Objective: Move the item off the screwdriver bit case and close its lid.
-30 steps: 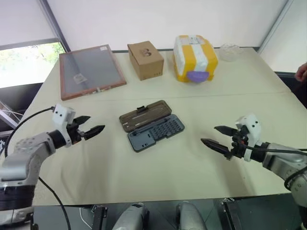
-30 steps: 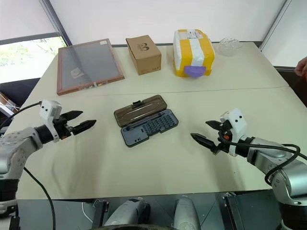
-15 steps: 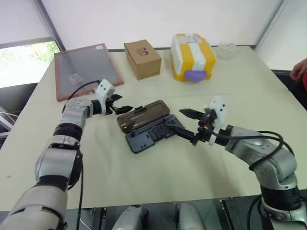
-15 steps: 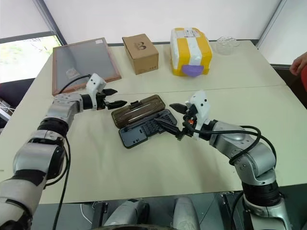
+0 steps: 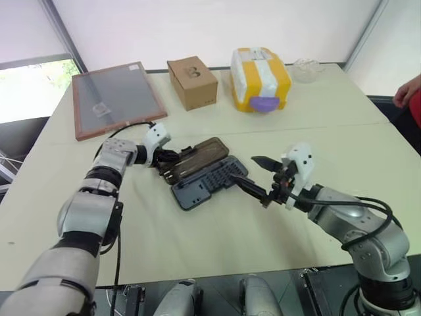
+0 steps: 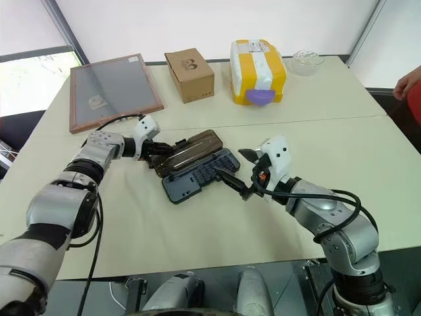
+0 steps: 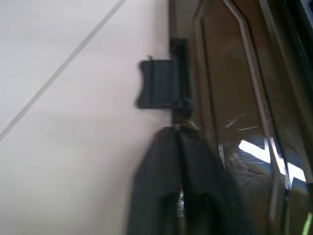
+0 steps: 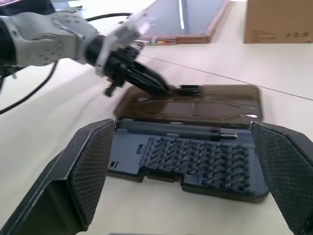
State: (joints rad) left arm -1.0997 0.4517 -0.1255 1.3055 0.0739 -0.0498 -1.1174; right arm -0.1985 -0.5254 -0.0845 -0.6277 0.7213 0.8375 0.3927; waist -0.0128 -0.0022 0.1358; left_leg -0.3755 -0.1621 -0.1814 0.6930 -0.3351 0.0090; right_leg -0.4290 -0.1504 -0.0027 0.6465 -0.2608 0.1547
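Observation:
The screwdriver bit case lies open and flat mid-table: dark grey bit tray [image 5: 209, 183], brown see-through lid [image 5: 199, 157] behind it. A dark screwdriver lies along the join between them. My left gripper [image 5: 169, 158] is shut, its tips touching the lid's far rim [image 7: 234, 98] beside the black latch [image 7: 159, 83]. My right gripper [image 5: 243, 170] stands open at the tray's right end, one finger over the tray's corner, nothing between its fingers. In the right wrist view the tray [image 8: 195, 159] sits between its fingers [image 8: 93, 166].
At the back of the table stand a framed panel [image 5: 115, 97], a cardboard box [image 5: 192, 81], a yellow and white package [image 5: 260, 78] and a glass bowl [image 5: 306, 68]. A person's hand [image 5: 408, 92] shows at the right edge.
Both arms came in from the table's sides to the case. The left gripper went from open beside the lid to shut against its rim by the latch. The right gripper stays open.

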